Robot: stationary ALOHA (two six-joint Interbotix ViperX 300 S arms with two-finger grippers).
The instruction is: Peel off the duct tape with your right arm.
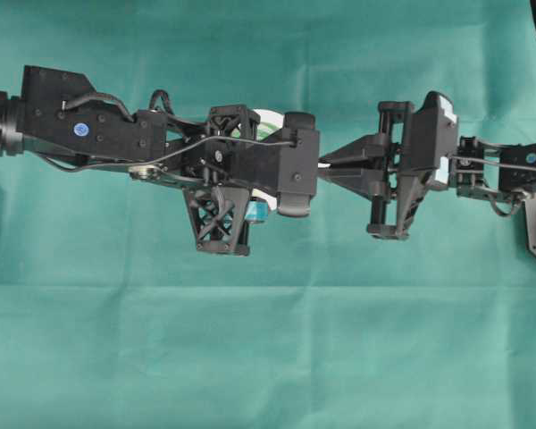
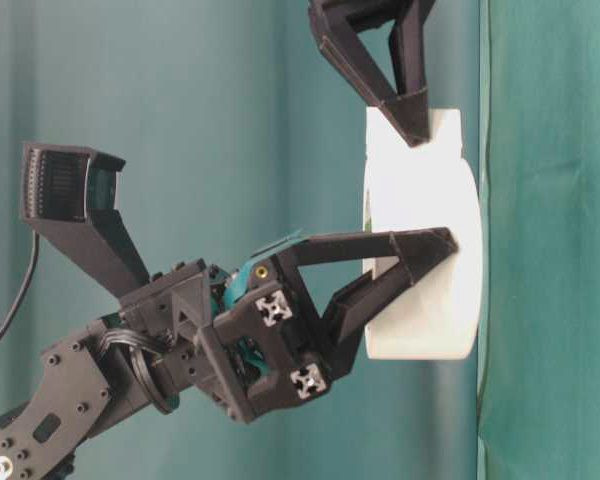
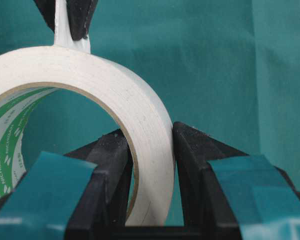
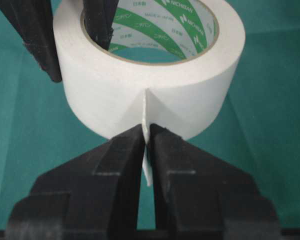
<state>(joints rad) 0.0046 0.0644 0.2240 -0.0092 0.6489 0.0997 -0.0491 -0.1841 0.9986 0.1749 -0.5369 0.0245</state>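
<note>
In the right wrist view, the right gripper (image 4: 146, 145) sits nearest, its two fingers (image 4: 115, 160) pressed together on the loose strip (image 4: 145, 115) that stands out edge-on from the tape roll (image 4: 155, 85). Just behind, the one roll is held up in the air above the green cloth (image 4: 270, 125), its green-printed core (image 4: 160, 35) facing up. Nothing lies inside the core except one finger of the left gripper (image 3: 150, 165). That gripper clamps the roll's wall, one finger inside, one outside, about a quarter turn round from the strip. Overhead, the two arms meet nose to nose mid-table, and the left arm (image 1: 116, 130) hides most of the roll.
</note>
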